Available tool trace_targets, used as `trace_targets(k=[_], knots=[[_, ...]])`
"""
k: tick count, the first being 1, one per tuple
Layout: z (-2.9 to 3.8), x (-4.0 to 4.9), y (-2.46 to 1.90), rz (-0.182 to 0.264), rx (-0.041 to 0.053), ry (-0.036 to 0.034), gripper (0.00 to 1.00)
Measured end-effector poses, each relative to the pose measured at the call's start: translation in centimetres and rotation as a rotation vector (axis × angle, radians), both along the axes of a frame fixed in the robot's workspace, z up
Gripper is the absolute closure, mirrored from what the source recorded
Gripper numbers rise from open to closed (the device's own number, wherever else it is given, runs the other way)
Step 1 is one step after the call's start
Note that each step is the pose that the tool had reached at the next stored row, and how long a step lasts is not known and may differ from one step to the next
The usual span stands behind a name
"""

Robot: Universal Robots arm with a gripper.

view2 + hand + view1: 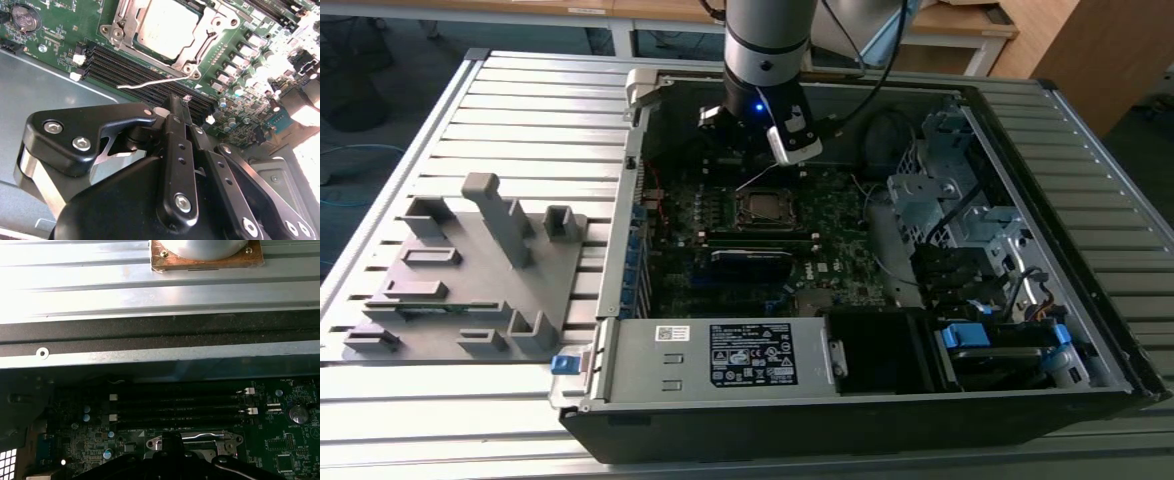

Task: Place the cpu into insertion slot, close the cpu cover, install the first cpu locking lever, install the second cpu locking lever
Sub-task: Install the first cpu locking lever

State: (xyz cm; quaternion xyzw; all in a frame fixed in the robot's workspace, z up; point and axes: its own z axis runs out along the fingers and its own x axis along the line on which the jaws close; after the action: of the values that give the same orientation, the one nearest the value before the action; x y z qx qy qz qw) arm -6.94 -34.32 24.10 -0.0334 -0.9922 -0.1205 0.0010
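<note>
Pressure is best applied steadily to the thin silvery wire locking lever (150, 82), unlatched beside the black gripper (174, 102), which is closed on nothing. The grey-silver square cpu (167, 27) is seated under the silvery windowed cpu cover (122, 27), at the gripper's six o'clock in the exterior view.

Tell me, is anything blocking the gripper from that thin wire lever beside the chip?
Nothing visible. In the second wrist view the gripper hangs close to the lever, whose free end juts over the memory slots, with only open air between.

second wrist view: cpu (167, 25) cut by pic edge, first wrist view: insertion slot (227, 442) mostly behind hand (172, 445)
</note>
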Motion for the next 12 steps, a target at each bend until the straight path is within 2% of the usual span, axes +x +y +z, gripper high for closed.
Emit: trace_targets(k=[4,12], knots=[[-0.09,0.00,0.00,0.000,-0.0114,0.0000,0.90],[-0.28,0.37,0.02,0.000,-0.0148,0.0000,0.90]])
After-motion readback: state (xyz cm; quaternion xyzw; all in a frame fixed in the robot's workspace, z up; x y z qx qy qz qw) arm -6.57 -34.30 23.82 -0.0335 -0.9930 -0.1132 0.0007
